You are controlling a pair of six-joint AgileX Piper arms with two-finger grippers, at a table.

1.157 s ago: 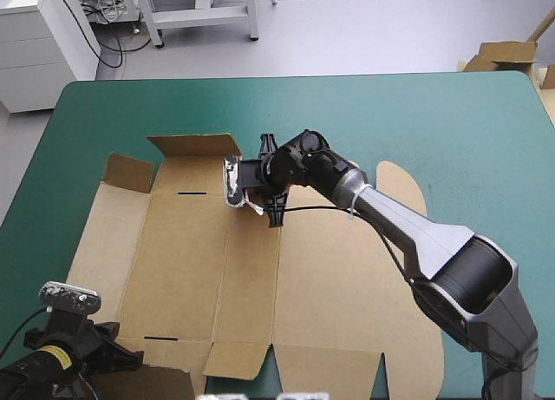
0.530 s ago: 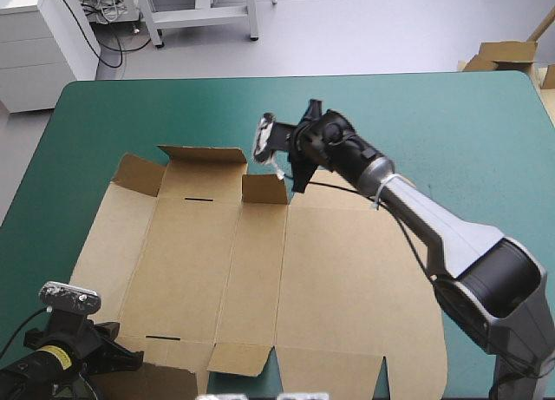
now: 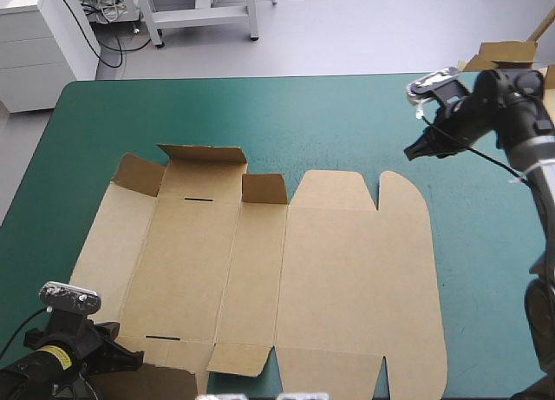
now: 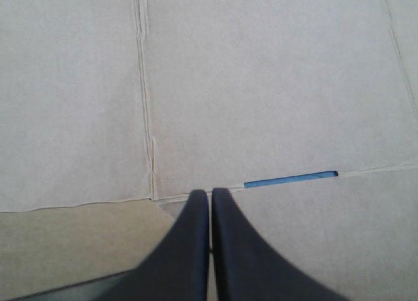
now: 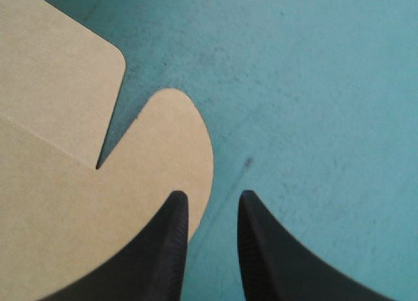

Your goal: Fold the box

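Note:
The brown box (image 3: 347, 270) lies flat and unfolded on the teal-green cover. Three flaps on its far left side tilt up: a wide one (image 3: 201, 154), a small one (image 3: 264, 189) and a corner one (image 3: 137, 173). My right gripper (image 3: 413, 150) hangs off the board, beyond its far right corner. In the right wrist view that gripper (image 5: 209, 196) is open over the rounded tab (image 5: 176, 138) and bare cover. My left gripper (image 4: 210, 193) is shut, its tips at a crease beside a slot (image 4: 290, 179) near the box's near left corner (image 3: 121, 358). I see nothing between its fingers.
More brown board (image 3: 507, 53) shows just past the table's far right corner. Bare teal-green cover (image 3: 347, 114) runs along the far side and to the right of the box. The box's near edge reaches almost to the table's near edge.
My right gripper was at the small far flap, then rose and swung away to the far right, off the board. The far flaps now tilt up. The left arm has not moved.

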